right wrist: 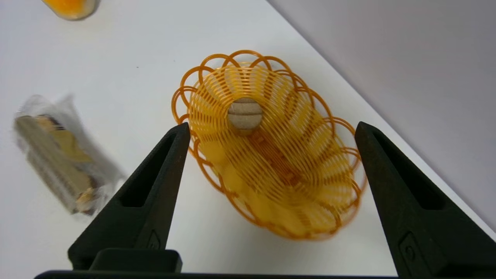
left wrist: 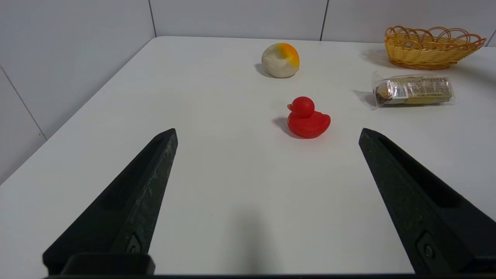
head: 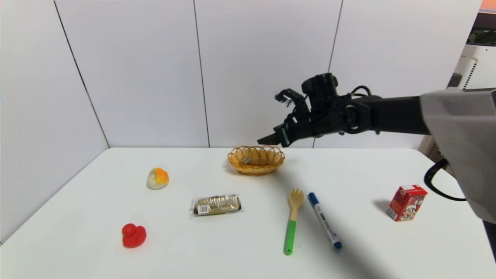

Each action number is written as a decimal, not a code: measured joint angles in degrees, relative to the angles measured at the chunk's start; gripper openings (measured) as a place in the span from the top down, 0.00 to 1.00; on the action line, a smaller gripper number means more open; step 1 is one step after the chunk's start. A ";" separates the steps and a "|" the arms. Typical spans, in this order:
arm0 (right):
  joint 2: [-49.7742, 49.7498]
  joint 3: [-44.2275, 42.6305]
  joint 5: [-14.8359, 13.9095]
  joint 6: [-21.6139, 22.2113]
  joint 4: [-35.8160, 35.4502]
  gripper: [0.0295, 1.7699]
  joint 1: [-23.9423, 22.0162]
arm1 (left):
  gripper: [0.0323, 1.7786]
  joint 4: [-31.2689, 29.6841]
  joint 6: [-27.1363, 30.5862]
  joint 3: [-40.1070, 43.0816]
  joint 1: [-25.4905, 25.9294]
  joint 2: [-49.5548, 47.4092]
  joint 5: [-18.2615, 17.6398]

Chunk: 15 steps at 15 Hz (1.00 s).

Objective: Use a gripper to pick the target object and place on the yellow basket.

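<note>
Right gripper (head: 271, 138) is hovering above the yellow basket (head: 256, 159) at far centre of the white table (head: 248, 217), jaws spread wide and holding nothing; in the right wrist view its fingers (right wrist: 155, 186) are flanking the basket w/o touching it. Target object (right wrist: 244, 113), a small tan cork-like cylinder, is lying inside the basket, toward its left end, apart from the gripper. Left gripper (left wrist: 267, 133) is sitting parked at near left, jaws released, empty, pointing across the table toward a red rubber duck (left wrist: 308, 118). Other items on table: orange-and-white lump (head: 157, 178) at left, wrapped snack bar (head: 216, 204) near centre, green-handled fork (head: 292, 221) just beside a blue marker (head: 324, 220), red drink carton (head: 407, 202) at right.
</note>
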 joint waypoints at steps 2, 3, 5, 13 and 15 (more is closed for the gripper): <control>-5.81 2.35 -0.02 1.27 1.49 0.13 -1.06 | 0.05 0.00 0.00 0.00 0.00 0.00 -0.02; -9.29 4.11 -0.02 2.13 1.77 0.12 -1.69 | 0.05 0.00 -0.02 0.00 0.00 0.00 -0.02; -17.55 8.96 -0.20 2.97 2.10 0.10 -3.56 | 0.05 -0.02 -0.05 0.00 0.00 0.00 -0.02; -54.99 47.58 -14.45 4.33 1.88 0.06 -10.97 | 0.05 0.00 -0.02 0.00 0.00 0.00 -0.02; -65.27 58.00 -21.42 5.92 1.38 0.05 -11.67 | 0.05 0.00 -0.02 0.00 0.00 0.00 -0.02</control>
